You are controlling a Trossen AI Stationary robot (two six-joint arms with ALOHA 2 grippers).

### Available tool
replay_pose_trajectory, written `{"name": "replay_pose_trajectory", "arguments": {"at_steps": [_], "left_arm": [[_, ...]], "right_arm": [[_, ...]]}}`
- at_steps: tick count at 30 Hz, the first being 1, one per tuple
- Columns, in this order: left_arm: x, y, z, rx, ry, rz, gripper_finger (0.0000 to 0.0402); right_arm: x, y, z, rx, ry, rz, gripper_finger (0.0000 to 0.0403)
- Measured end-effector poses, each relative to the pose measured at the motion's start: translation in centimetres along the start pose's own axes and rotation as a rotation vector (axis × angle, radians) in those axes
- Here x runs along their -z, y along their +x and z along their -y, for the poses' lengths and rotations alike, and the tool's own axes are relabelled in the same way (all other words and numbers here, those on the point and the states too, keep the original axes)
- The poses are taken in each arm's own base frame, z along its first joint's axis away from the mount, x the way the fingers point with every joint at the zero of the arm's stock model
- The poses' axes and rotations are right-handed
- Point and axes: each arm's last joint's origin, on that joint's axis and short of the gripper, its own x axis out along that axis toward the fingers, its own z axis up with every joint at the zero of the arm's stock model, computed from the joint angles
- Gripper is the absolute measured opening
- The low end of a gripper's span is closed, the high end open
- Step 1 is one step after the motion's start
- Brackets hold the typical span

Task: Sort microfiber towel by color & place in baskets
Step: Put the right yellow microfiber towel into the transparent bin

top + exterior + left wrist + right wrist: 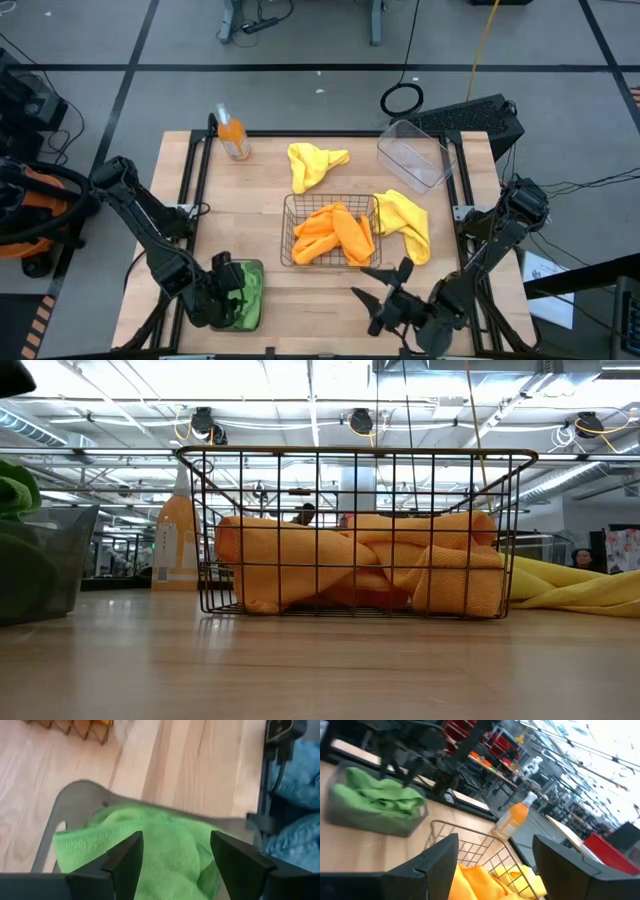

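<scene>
A green towel (pixel 165 850) lies bunched in the shallow grey tray (pixel 258 268) at the table's near left. My left gripper (pixel 175 842) hangs open just above it, one finger over each side of the heap. The square wire basket (pixel 290 205) at the table's middle holds orange towels (pixel 335 232). One yellow towel (pixel 315 163) lies on the table behind the basket. Another yellow towel (pixel 405 222) lies to the basket's right. The clear tub (pixel 415 155) stands at the far right. My right gripper (pixel 360 282) is open in front of the basket and points toward it.
An orange spray bottle (pixel 232 135) stands at the table's far left. Bare wood lies between the tray and the basket, and along the near edge. In the low view the basket (pixel 355 530) fills the middle, with the tray (pixel 45 560) at its left.
</scene>
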Motion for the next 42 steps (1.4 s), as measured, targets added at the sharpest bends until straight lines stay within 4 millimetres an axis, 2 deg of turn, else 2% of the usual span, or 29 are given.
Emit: {"name": "replay_pose_trajectory", "arguments": {"at_steps": [4, 8, 12, 16, 20, 23, 28, 33, 38, 42], "left_arm": [[-0.3, 0.0, 0.3, 0.003, 0.006, 0.072, 0.0238], [-0.8, 0.0, 0.6, -0.009, 0.075, 0.185, 0.0238], [-1.7, -0.1, 1.1, 0.001, 0.145, 0.287, 0.0238], [-2.6, -0.1, 1.4, 0.016, 0.186, 0.361, 0.0238], [-3.7, 0.1, 1.2, 0.012, 0.196, 0.402, 0.0238], [-4.4, 0.2, 0.9, -0.014, 0.202, 0.429, 0.0238], [-5.3, 1.1, 0.3, -0.071, 0.180, 0.444, 0.0238], [-5.7, 2.6, 0.2, -0.117, 0.219, 0.431, 0.0238], [-6.2, 3.5, 0.3, -0.137, 0.275, 0.438, 0.0238], [-6.7, 3.6, 0.3, -0.133, 0.299, 0.463, 0.0238]], "right_arm": [[0.2, -1.4, -0.3, -0.038, 0.022, 0.010, 0.0247], [1.9, -1.9, -0.7, -0.142, 0.086, -0.043, 0.0247], [4.3, -2.2, -0.7, -0.304, 0.136, -0.216, 0.0247], [6.0, -2.8, 0.8, -0.339, 0.160, -0.420, 0.0247], [7.8, -3.4, 2.9, -0.288, 0.146, -0.662, 0.0247], [8.8, -3.8, 4.3, -0.176, 0.134, -0.755, 0.0247], [10.5, -3.9, 4.6, -0.110, 0.181, -0.800, 0.0262], [13.2, -3.6, 4.1, -0.104, 0.207, -0.802, 0.0292], [16.1, -2.4, 4.8, -0.020, 0.188, -0.813, 0.0301], [17.4, -0.8, 5.8, 0.050, 0.150, -0.848, 0.0302]]}}
